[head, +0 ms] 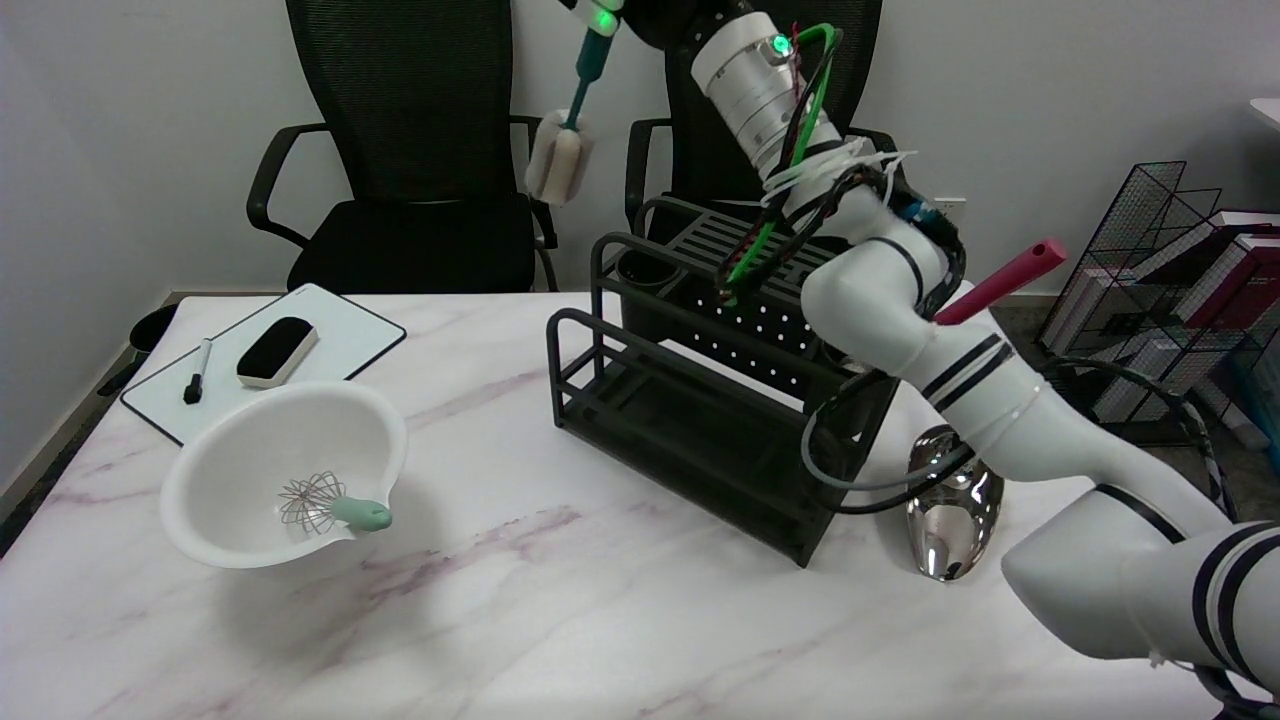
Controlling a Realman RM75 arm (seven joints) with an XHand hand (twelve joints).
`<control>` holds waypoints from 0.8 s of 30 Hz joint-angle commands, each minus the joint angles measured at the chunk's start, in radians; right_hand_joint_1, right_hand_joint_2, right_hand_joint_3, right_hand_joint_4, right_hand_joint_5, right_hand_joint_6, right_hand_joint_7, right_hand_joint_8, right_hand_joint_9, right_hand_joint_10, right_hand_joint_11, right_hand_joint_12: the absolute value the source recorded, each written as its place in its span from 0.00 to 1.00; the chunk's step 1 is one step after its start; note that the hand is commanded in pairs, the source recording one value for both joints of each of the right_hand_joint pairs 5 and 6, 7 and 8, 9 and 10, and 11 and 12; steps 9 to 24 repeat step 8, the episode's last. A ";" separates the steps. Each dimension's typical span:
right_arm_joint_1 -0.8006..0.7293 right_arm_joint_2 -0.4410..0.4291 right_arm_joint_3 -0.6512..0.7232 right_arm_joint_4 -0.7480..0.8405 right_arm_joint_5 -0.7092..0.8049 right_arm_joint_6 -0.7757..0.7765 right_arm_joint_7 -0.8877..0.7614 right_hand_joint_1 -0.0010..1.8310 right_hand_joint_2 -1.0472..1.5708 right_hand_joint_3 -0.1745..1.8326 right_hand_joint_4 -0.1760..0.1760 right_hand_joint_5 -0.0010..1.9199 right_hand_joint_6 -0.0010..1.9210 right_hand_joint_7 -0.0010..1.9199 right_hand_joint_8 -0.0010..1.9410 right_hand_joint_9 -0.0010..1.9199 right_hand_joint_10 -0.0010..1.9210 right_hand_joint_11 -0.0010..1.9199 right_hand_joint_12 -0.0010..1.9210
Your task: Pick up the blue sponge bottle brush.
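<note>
Bottle brush point(572, 120) — hanging from raised right hand point(603, 12)

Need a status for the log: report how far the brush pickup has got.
Done: the blue sponge bottle brush is off the table, hanging sponge end down in front of the chairs, well above the black rack. In hand: its handle runs up to the right hand, which is mostly cut off by the frame's top edge, so the fingers' grip can't be checked. Left: nothing visible; the lift looks complete.

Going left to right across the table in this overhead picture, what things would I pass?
Whiteboard with marker and eraser → white bowl holding a whisk → black rack → shiny ladle. The brush hangs in the air above, held at the picture's top edge.
</note>
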 commanded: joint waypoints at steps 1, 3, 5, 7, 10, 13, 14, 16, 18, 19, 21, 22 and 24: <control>-0.307 -0.037 -0.076 0.316 0.106 -0.013 -0.001 0.53 1.00 0.40 0.50 1.00 1.00 1.00 0.99 1.00 1.00 1.00 1.00; -0.368 -0.045 -0.076 0.324 0.106 -0.004 0.003 0.53 1.00 0.43 0.50 1.00 1.00 1.00 0.99 1.00 1.00 1.00 1.00; -0.435 -0.049 -0.068 0.338 0.108 0.002 0.005 0.53 1.00 0.46 0.50 1.00 1.00 1.00 0.99 1.00 1.00 1.00 1.00; -0.493 -0.046 -0.055 0.365 0.108 0.006 0.003 0.53 1.00 0.47 0.50 1.00 1.00 1.00 0.99 1.00 1.00 1.00 1.00; -0.509 -0.043 -0.052 0.375 0.106 0.011 -0.002 0.53 1.00 0.47 0.50 1.00 1.00 1.00 0.99 1.00 1.00 1.00 1.00; -0.509 -0.043 -0.052 0.375 0.106 0.011 -0.002 0.53 1.00 0.47 0.50 1.00 1.00 1.00 0.99 1.00 1.00 1.00 1.00; -0.509 -0.043 -0.052 0.375 0.106 0.011 -0.002 0.53 1.00 0.47 0.50 1.00 1.00 1.00 0.99 1.00 1.00 1.00 1.00; -0.509 -0.043 -0.052 0.375 0.106 0.011 -0.002 0.53 1.00 0.47 0.50 1.00 1.00 1.00 0.99 1.00 1.00 1.00 1.00; -0.509 -0.043 -0.052 0.375 0.106 0.011 -0.002 0.53 1.00 0.47 0.50 1.00 1.00 1.00 0.99 1.00 1.00 1.00 1.00; -0.509 -0.043 -0.052 0.375 0.106 0.011 -0.002 0.53 1.00 0.47 0.50 1.00 1.00 1.00 0.99 1.00 1.00 1.00 1.00; -0.509 -0.043 -0.052 0.375 0.106 0.011 -0.002 0.53 1.00 0.47 0.50 1.00 1.00 1.00 0.99 1.00 1.00 1.00 1.00; -0.509 -0.043 -0.052 0.375 0.106 0.011 -0.002 0.53 1.00 0.47 0.50 1.00 1.00 1.00 0.99 1.00 1.00 1.00 1.00; -0.509 -0.043 -0.052 0.375 0.106 0.011 -0.002 0.53 1.00 0.47 0.50 1.00 1.00 1.00 0.99 1.00 1.00 1.00 1.00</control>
